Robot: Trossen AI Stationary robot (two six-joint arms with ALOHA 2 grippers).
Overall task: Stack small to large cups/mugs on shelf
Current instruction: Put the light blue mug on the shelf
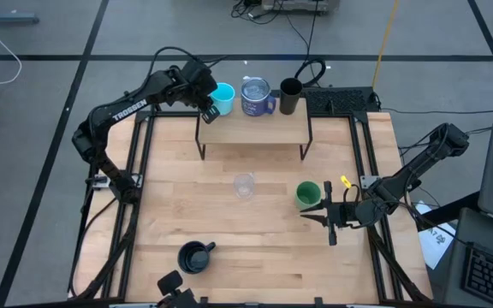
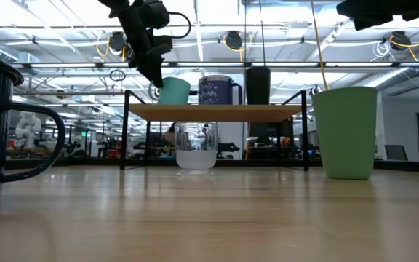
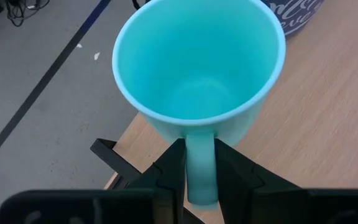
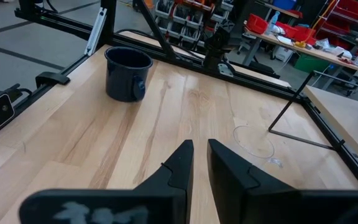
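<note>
The left gripper (image 3: pixel 201 177) has its jaws clamped on the handle of the cyan mug (image 3: pixel 197 62), which sits at the shelf's (image 1: pixel 255 128) left end beside the blue-purple mug (image 1: pixel 256 96). The right gripper (image 4: pixel 199 163) hovers over the surface (image 1: pixel 255 248) near the green cup (image 1: pixel 307 194), jaws nearly together, holding nothing.

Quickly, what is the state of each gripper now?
Left gripper: closed on the handle of the cyan mug, at the shelf.
Right gripper: fingers nearly together, holding nothing.
</note>
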